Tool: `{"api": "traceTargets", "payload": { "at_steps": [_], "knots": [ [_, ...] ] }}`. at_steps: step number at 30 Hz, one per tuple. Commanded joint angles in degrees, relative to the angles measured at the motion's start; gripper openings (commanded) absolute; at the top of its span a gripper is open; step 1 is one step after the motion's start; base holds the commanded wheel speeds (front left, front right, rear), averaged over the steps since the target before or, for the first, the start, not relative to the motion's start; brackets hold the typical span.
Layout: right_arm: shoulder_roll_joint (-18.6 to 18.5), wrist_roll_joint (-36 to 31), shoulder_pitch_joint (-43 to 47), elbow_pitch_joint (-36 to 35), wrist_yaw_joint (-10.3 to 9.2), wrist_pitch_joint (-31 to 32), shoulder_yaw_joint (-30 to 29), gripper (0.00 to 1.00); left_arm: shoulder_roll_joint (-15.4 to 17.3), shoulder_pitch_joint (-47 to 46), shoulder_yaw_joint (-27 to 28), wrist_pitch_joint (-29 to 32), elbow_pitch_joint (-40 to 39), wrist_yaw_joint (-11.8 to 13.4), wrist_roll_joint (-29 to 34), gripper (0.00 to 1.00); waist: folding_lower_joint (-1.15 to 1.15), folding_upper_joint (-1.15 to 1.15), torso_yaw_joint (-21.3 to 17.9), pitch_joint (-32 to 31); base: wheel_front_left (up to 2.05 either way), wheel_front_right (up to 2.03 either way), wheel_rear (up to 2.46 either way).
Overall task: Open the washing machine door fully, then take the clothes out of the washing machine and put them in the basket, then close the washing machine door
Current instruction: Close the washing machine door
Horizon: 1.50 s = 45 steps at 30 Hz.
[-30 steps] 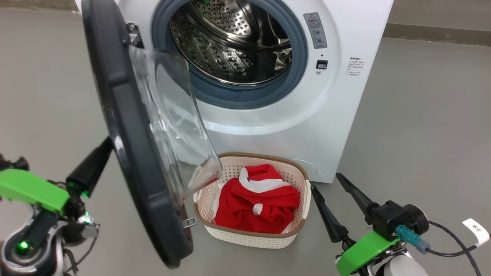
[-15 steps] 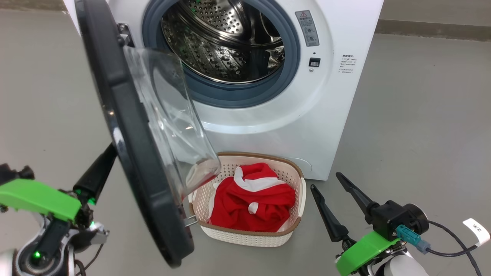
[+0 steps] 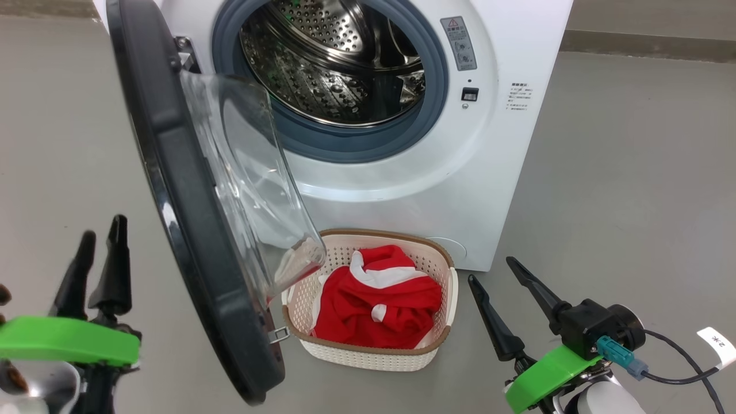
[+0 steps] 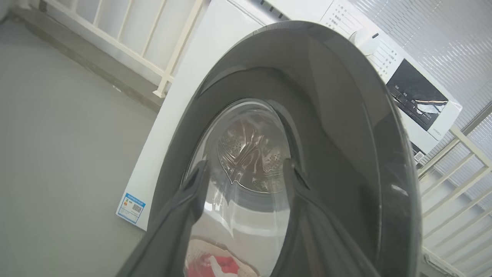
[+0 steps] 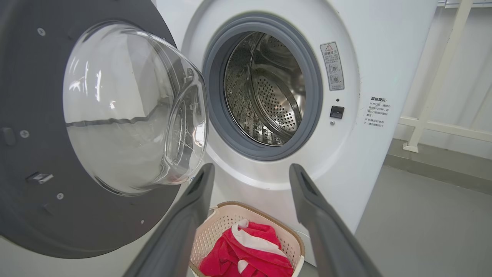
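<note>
The white washing machine stands with its black-rimmed door swung out to the left, glass bowl facing the drum, where I see bare steel. The basket sits on the floor in front, with the red clothes piled inside. My left gripper is open, left of the door and apart from it; its wrist view looks at the door between its fingers. My right gripper is open and empty, right of the basket. Its wrist view shows basket and clothes.
Grey floor lies around the machine. A white railing runs behind it on the right, and another railing shows past its left side. A black cable and a white tag hang off my right wrist.
My left gripper was shut with its fingers against the door's outer side; it has drawn back and down to the left and opened. The camera shifted slightly. The right arm stayed put.
</note>
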Motion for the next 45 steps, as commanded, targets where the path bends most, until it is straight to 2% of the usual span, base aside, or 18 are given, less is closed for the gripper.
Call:
{"api": "traceTargets", "payload": {
  "at_steps": [1, 7, 13, 20, 32, 45],
  "knots": [
    [-0.03, 0.53, -1.84, -1.44, 0.02, -0.37, 1.00, 1.00, 2.28, -0.41, 1.44, -3.54, -1.36, -1.40, 2.81, 1.00, 0.00, 0.00, 0.02, -0.03, 0.00, 0.00, 0.00],
    [0.07, 0.52, -1.78, -1.33, 0.02, -0.37, 0.94, 1.00, 5.06, 1.64, -2.30, -16.26, 0.16, -2.19, 17.00, 1.00, 0.00, 0.00, -0.16, -0.34, 0.00, 0.00, 0.00],
    [0.18, 0.36, -1.61, -1.37, 0.02, -0.37, 1.01, 1.00, 5.75, 3.52, -4.96, -19.90, 1.17, -1.82, 24.54, 1.00, 0.00, 0.00, -0.61, -0.48, 0.00, 0.00, 0.00],
    [0.27, 0.31, -1.30, -1.53, 0.02, -0.37, 0.81, 1.00, 5.08, 6.19, -5.84, -20.46, 3.07, -0.85, 27.39, 1.00, 0.00, 0.00, -1.00, -0.45, 0.00, 0.00, 0.00],
    [0.55, 0.31, -0.29, -1.71, 0.02, -0.37, 0.39, 1.00, 2.64, 10.03, -6.11, -20.69, 5.01, -0.97, 27.35, 1.00, 0.00, 0.00, -0.92, -1.10, 0.00, 0.00, 0.00],
    [0.51, 0.21, 0.16, -1.84, 0.02, -0.37, 0.53, 1.00, 1.66, 10.34, -5.68, -20.73, 5.32, -1.28, 28.49, 1.00, 0.00, 0.00, -0.63, -1.40, 0.00, 0.00, 0.00]
  ]
}}
